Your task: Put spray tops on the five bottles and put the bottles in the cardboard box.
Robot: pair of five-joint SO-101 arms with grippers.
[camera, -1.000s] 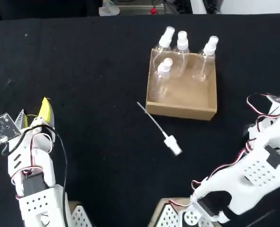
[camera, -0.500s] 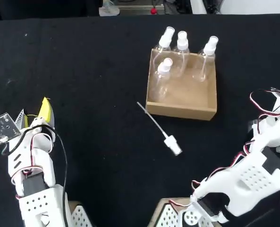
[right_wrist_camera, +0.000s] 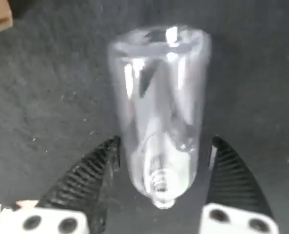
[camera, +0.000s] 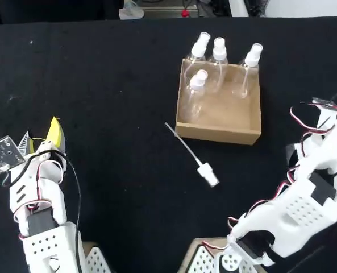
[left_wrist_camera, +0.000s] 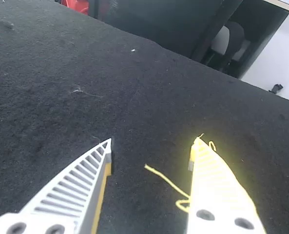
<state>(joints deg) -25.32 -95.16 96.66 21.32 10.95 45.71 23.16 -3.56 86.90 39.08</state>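
At the left, the left end effector [camera: 40, 132] sits low over the black table [camera: 111, 85] with its jaws spread wide and nothing between them. Its wrist view shows bare cloth past the fingertips [left_wrist_camera: 107, 142].

Towards the middle, the loose spray top [camera: 207, 172] lies flat on the table just in front of the cardboard box [camera: 216, 133]. Its long axis runs on a diagonal, with the thin tube pointing at the box's near left corner and the white head towards the arms' bases. Four capped bottles [camera: 219, 57] stand upright in the box, three towards the far side and one in the near left part.

At the right, the right arm [camera: 310, 199] is beside the box. Its wrist view shows the right end effector [right_wrist_camera: 164, 144] with its black jaws open on both sides of the uncapped bottle [right_wrist_camera: 159, 97], not clamped on it. The bottle's long axis runs along the end effector's own, with the open neck towards the wrist and the base pointing away.

The spray top lies to the left of this arm and much nearer to it than to the left arm. Because the neck faces the wrist, the bottle probably has to be turned before the top can go in.
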